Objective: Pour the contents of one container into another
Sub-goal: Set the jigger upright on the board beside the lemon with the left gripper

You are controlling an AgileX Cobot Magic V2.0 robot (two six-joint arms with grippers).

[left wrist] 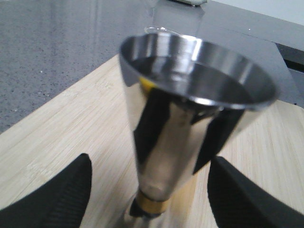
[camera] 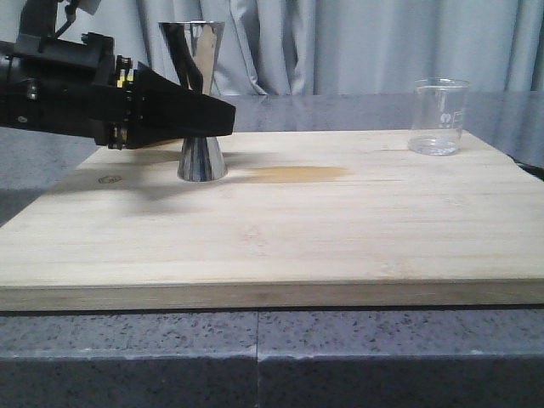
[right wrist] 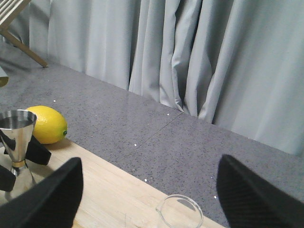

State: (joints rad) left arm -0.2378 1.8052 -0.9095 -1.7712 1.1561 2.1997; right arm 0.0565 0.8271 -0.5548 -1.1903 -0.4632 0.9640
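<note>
Left tool (left wrist: 149,190) straddles jigger (left wrist: 185,118), fingers apart.

We are seeing the left arm (camera: 59,89) showing as matte black, boxy housings, with a small yellow marking near the wrist. The left gripper (camera: 217,115) is tapering into broad black fingers (left wrist: 61,197); the right gripper's fingers (right wrist: 40,199) are looking equally black and finely textured.

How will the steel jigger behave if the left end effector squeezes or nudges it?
The steel jigger is tall on a small flared base, so a sideways nudge would probably tip it. Its polished, tapered walls look slippery; the left end effector, open around the gold-banded waist, could slide. It seems rigid, unlikely to deform.
</note>
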